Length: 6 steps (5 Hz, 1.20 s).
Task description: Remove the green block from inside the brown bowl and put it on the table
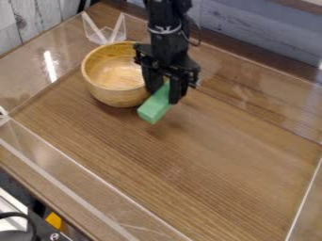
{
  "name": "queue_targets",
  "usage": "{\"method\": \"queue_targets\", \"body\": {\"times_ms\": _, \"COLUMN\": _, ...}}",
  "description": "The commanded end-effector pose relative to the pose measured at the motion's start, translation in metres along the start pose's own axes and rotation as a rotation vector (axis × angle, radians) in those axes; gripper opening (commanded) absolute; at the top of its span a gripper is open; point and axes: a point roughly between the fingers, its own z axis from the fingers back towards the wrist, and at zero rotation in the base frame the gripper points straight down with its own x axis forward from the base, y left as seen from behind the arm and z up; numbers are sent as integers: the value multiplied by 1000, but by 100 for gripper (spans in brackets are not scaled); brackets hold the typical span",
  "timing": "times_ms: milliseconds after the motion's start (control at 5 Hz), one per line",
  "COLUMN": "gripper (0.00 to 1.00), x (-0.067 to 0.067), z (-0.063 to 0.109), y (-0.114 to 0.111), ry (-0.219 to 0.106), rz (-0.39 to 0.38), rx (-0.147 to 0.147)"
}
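The surface [214, 160], a broad brown wood-grain top with a glossy sheen, filled most of the view, and clear plastic walls [75, 179] ran along its edges. Behind it stood a wall of grey weathered planks [251, 24]. On the far left part of the surface sat the brown bowl [111, 77], round, thick-walled and pale inside, with nothing visible in it. The black robot arm [165, 19] came down from the top of the view just to the right of the bowl, its gripper [165, 87] pointing straight down. The jaws were clenched on the upper end of the green block [156, 104]. The block hung tilted, outside the bowl and just beside its right rim, its lower end close over the surface; whether it touched the wood could not be told.
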Motion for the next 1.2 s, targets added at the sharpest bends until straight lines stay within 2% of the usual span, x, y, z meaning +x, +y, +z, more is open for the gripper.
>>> {"method": "queue_targets", "body": {"times_ms": 0, "gripper": 0, "x": 5, "z": 1, "y": -2, "ry": -22, "rz": -31, "rx": 13}}
{"method": "queue_targets", "body": {"times_ms": 200, "gripper": 0, "x": 5, "z": -5, "y": -3, "ry": -10, "rz": -36, "rx": 16}}
{"method": "queue_targets", "body": {"times_ms": 800, "gripper": 0, "x": 6, "z": -7, "y": -3, "ry": 1, "rz": -25, "rx": 21}}
{"method": "queue_targets", "body": {"times_ms": 1000, "gripper": 100, "x": 5, "z": -4, "y": -3, "ry": 7, "rz": -14, "rx": 13}}
